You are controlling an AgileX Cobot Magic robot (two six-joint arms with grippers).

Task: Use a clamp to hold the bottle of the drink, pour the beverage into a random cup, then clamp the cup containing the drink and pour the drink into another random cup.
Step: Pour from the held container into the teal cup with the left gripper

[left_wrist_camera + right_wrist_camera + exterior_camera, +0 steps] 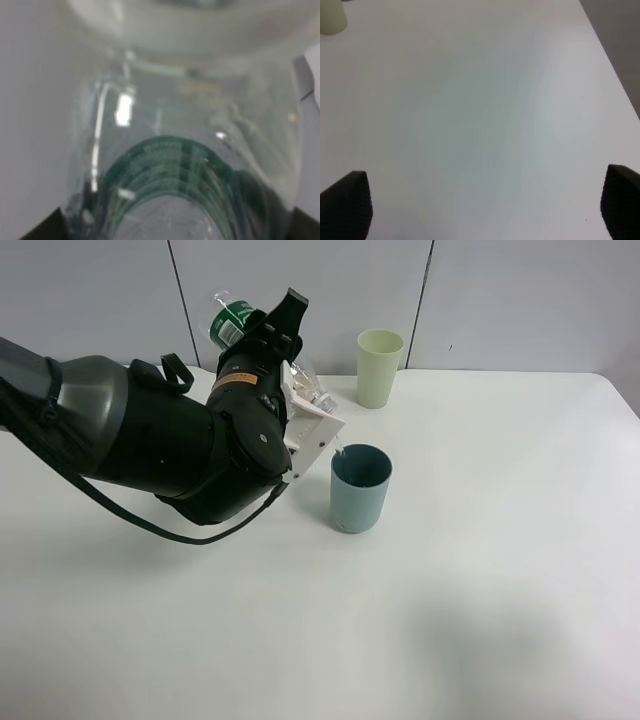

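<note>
The bottle of the drink [232, 320] is tipped over, its green-labelled base up and its clear neck slanting down toward the teal cup [360, 490]. My left gripper [278, 332] is shut on the bottle's body, above and to the left of that cup. In the left wrist view the bottle [180, 165] fills the frame between the dark fingers [42, 229]. I cannot make out the beverage or any stream. My right gripper [480, 210] is open over bare table, holding nothing, and is outside the exterior view. Another random cup is in view.
A taller pale yellow-green cup [379, 368] stands upright at the back of the white table [480, 620], behind the teal cup; it also shows as the pale cup [331, 17] in the right wrist view. My left arm's bulky black body [160, 440] covers the table's left part.
</note>
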